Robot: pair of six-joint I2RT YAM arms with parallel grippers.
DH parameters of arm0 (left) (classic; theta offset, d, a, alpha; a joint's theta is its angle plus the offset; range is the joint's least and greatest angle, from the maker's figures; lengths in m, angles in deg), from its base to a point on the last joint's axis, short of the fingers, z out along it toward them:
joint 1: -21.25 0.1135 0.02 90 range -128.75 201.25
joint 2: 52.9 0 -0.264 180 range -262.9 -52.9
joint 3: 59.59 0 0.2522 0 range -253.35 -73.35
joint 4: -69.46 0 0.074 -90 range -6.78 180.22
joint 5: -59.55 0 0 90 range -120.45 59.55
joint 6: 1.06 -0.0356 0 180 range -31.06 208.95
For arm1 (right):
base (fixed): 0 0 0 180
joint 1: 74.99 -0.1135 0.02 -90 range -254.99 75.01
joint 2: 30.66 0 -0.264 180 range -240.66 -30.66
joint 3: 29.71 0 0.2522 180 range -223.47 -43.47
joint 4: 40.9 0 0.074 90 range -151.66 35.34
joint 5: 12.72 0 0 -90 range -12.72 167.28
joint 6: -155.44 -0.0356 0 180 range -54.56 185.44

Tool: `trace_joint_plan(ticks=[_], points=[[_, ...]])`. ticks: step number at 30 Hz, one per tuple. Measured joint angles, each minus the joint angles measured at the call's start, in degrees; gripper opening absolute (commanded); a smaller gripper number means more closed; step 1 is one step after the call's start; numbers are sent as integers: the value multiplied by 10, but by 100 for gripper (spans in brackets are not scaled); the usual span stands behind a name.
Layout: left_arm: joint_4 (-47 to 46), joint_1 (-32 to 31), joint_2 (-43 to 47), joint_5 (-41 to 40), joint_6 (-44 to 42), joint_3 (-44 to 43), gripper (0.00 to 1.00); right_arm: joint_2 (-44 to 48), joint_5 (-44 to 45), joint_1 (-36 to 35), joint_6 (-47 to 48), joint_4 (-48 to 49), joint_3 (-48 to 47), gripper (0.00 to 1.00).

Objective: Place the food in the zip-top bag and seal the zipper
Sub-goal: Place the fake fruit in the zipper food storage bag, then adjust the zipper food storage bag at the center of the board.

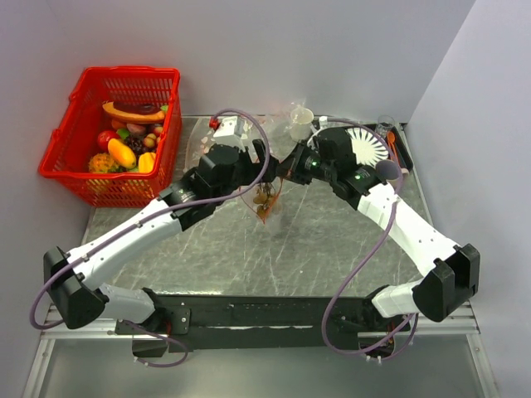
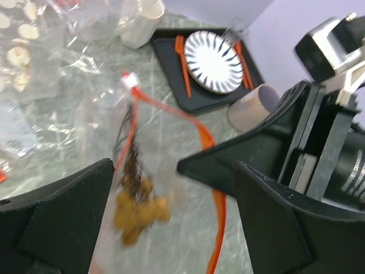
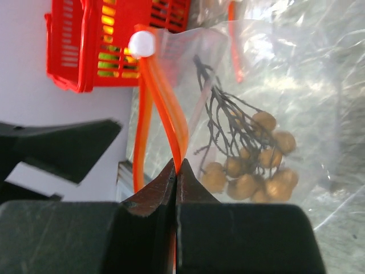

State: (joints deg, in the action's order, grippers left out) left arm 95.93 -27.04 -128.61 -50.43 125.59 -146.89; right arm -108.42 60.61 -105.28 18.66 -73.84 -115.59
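We see the right gripper [image 3: 175,171] with its jaws pressed together, pinching the zipper [image 3: 171,125] at the lower middle of the right wrist view. From that pinch the orange strip runs up to a white slider [image 3: 141,44] near the upper left. The left gripper [image 2: 174,171] has its jaws spread wide. In the left wrist view the bag [image 2: 114,131] hangs in the gap between them, and we cannot tell whether either finger touches it. In the top view the bag [image 1: 267,199] sits at the middle of the frame, between the two gripper heads.

The bag is clear, crinkled plastic, and its zipper [image 2: 219,217] bends in a loose curve. Inside lies the food [image 3: 251,171], a bunch of small brown-yellow round fruits on dark thin stems.

The table [image 1: 249,249] is grey with a marbled sheen, and the walls around it are pale. A red basket [image 1: 108,133] of coloured fruit stands at the upper left of the top view. A black tray [image 2: 165,63] with a striped plate [image 2: 214,60] lies in the upper middle of the left wrist view
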Motion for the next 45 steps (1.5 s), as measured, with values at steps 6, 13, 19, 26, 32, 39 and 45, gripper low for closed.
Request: trace_joint_plan(ticks=[6, 13, 19, 26, 32, 39, 45], points=[[97, 12, 9, 14, -11, -62, 76, 10, 8, 13, 7, 0, 0, 0], [134, 74, 30, 77, -11, -35, 78, 14, 8, 17, 13, -1, 0, 0], [144, 83, 9, 130, -6, -7, 56, 14, 8, 17, 15, -2, 0, 0], [147, 96, -13, 159, -7, -8, 1, 14, 22, 18, 29, -15, 0, 1], [193, 96, -14, 136, -30, -79, 1, 13, 70, 18, 64, -61, -10, 3], [211, 96, 10, 111, -47, -129, 1, 12, 137, 18, 108, -101, -29, 4], [208, 95, 3, 122, -47, -122, 1, 12, 142, 18, 123, -112, -35, 4]])
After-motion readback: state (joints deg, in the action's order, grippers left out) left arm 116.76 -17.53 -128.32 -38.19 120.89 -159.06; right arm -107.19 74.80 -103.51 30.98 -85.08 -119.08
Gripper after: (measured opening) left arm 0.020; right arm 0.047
